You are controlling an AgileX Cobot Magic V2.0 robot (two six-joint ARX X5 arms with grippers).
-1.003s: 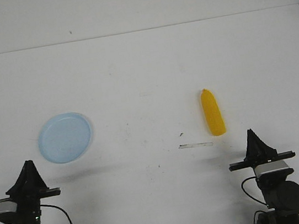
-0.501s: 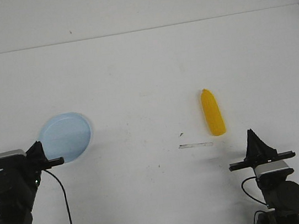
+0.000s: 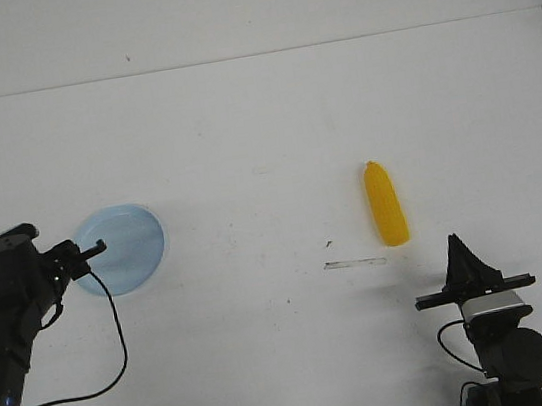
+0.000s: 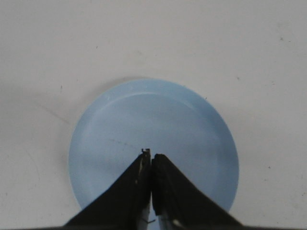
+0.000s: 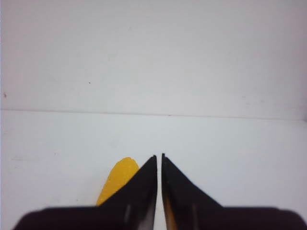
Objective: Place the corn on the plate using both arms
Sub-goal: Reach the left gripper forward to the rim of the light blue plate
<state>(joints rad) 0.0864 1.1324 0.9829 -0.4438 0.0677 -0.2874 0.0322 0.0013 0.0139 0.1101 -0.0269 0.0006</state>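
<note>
The yellow-orange corn (image 3: 385, 204) lies on the white table right of centre, tapered end pointing away. The pale blue plate (image 3: 126, 247) lies at the left. My left gripper (image 3: 96, 251) is shut and empty, raised over the plate's near left edge; in the left wrist view its tip (image 4: 151, 154) hangs over the plate (image 4: 153, 124). My right gripper (image 3: 455, 238) is shut and empty, raised over the table's front, in front of the corn's near end. The right wrist view shows its tip (image 5: 159, 155) with the corn (image 5: 119, 177) partly hidden behind the fingers.
A thin grey strip (image 3: 355, 263) lies on the table just in front of the corn. The table's far edge (image 3: 250, 56) meets a white wall.
My left arm has come down from its rest position and swung forward, its shut gripper now over the plate's near edge. The right arm, corn and plate have not moved.
</note>
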